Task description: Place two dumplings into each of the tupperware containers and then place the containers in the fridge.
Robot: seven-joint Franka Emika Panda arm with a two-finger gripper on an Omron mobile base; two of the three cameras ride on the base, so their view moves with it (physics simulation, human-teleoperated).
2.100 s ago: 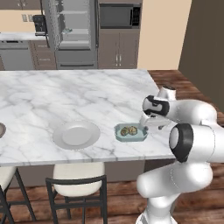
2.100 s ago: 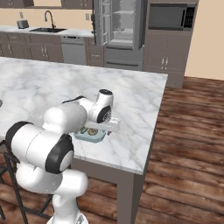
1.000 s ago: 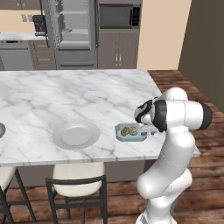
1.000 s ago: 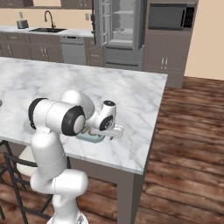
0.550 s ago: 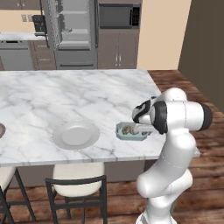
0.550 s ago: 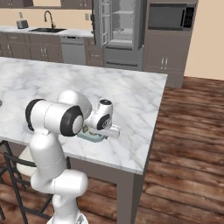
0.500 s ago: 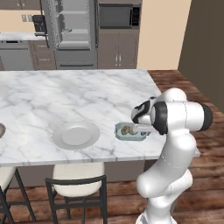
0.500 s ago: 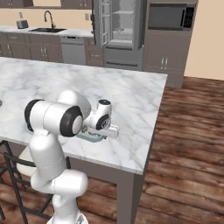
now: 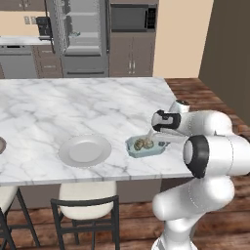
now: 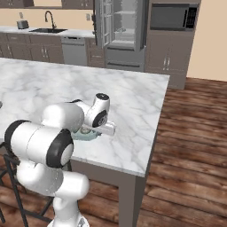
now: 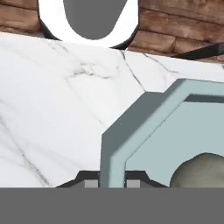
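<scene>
A pale-blue tupperware container (image 9: 142, 148) sits near the front right edge of the marble island, with two tan dumplings (image 9: 143, 143) inside it. My gripper (image 9: 154, 141) reaches down at the container's right end. In the hand view the gripper (image 11: 113, 182) is shut on the container's rim (image 11: 114, 148), one dark fingertip (image 11: 89, 181) on each side of the wall, and a dumpling (image 11: 202, 171) lies just inside. From the right base view my arm hides most of the container (image 10: 83, 133). The fridge (image 9: 83, 36) stands across the kitchen with its doors open.
A round white-grey plate (image 9: 85, 150) lies on the island left of the container. A stool (image 9: 86, 211) stands under the island's front edge. The island's right edge (image 10: 153, 133) drops to wood floor. A microwave cabinet (image 9: 132, 18) is right of the fridge.
The jaws have closed onto the container's rim. My arm's elbow has swung down. The container has stayed on the counter.
</scene>
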